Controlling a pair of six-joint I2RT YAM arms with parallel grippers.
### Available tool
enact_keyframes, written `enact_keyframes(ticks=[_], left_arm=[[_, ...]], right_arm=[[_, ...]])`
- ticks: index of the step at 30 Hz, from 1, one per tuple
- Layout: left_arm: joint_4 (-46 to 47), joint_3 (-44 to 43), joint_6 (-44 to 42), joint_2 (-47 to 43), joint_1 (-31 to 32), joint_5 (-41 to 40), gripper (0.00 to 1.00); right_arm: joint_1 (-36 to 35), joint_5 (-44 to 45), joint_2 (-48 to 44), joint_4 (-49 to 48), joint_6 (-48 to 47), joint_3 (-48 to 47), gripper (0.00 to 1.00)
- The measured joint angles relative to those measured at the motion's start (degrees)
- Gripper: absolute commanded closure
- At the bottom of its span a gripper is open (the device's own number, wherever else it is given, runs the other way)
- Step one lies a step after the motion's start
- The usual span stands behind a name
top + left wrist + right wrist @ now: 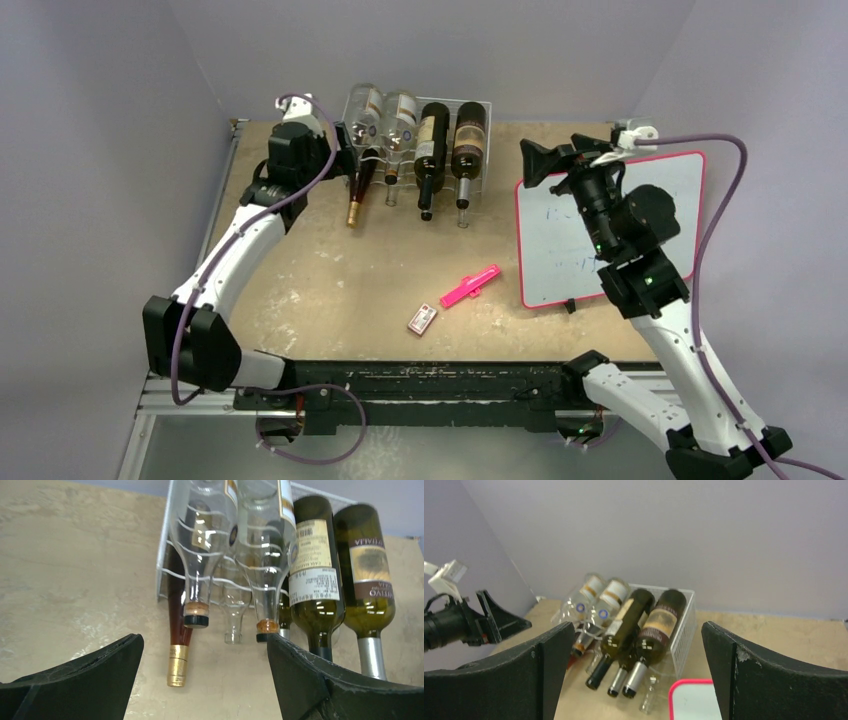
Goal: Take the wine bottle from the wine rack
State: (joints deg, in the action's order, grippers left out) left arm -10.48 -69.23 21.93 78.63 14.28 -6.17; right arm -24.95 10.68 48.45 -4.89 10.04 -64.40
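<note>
At the left end of the wine rack (161, 572), the gold-foiled wine bottle (176, 605) lies in the lower row, and our left gripper (204, 644) faces it wide open and empty. We judge this the approach: next we straddle what seems its neck and close.

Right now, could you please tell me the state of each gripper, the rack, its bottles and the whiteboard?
left gripper: open, empty, facing the bottle necks.
right gripper: open, empty, held in the air.
wine rack: upright, loaded.
top clear bottles: racked, stoppered.
top dark bottles: racked, sealed.
gold-foil bottle: racked low, neck sticking out.
whiteboard: lying flat, faintly written on.
</note>
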Motion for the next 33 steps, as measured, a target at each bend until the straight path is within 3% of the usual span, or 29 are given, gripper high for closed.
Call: enact_keyframes(ticks=[7,14,22,33], left_arm=[[-1.9,-3.9,0.0,8.9,0.1,4.6,0.05],[-7.3,-16.0,0.9,23.6,-0.5,9.1,0.07],[-11.9,-22.2,1.0,29.5,-1.2,9.3,0.26],[-11.5,-23.6,1.1,32.2,-1.9,11.6,0.39]], right_arm=[[0.1,-1.2,1.0,3.2,-0.2,0.0,0.00],[0.2,-1.7,-0.6,3.2,-0.7,0.0,0.00],[0.2,-2.4,-1.9,3.2,-1.7,0.7,0.00],[0.2,-2.7,-2.3,2.8,-2.2,2.4,0.00]])
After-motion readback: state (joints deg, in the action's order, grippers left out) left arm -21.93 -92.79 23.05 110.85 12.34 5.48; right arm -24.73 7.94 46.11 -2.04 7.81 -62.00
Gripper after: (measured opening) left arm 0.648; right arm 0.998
